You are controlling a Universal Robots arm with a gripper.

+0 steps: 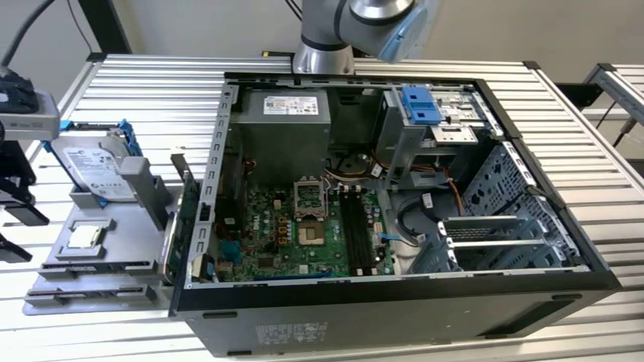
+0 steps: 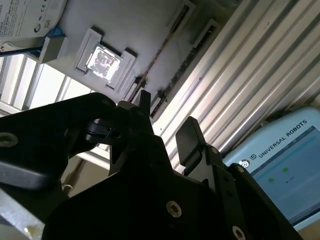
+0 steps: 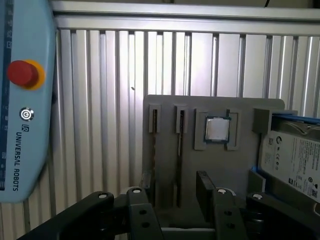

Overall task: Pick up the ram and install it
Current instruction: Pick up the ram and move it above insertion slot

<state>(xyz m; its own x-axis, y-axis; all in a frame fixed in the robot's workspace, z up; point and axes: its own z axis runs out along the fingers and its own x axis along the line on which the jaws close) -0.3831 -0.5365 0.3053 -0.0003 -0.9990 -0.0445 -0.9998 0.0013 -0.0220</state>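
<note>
A ribbed aluminium bench (image 1: pixel 151 83) carries an open computer case (image 1: pixel 403 320) and, just beside it on the exterior view's left, a grey tray (image 1: pixel 111 256). The arm (image 1: pixel 342 30) rises behind the case.

The ram (image 3: pixel 178 150) stands on its long edge in one of the tray's two narrow slots, the slot nearer the chip (image 3: pixel 217 129). Seen edge-on, it is only a thin, dark, straight line running most of the slot's length. In the second wrist view it (image 2: pixel 160 50) has a faint brownish tint along that line. No detail of its flat faces can be made out.

On the tray, the chip sits in a square pocket between the ram's slot and the drive (image 3: pixel 295 160). The drive rests at the tray's end, well apart from the slots, with a blue bracket at its side. A light blue pendant (image 3: pixel 25 100) lies on the bench off the slot end of the tray.

The gripper (image 3: pixel 177 192) hangs over the tray's edge at the ram's slot, and its black fingers (image 3: pixel 205 190) are spread apart and hold nothing. In the first wrist view the ram's line falls in the gap between them. The gap is wide, and neither pad touches the tray.
</note>
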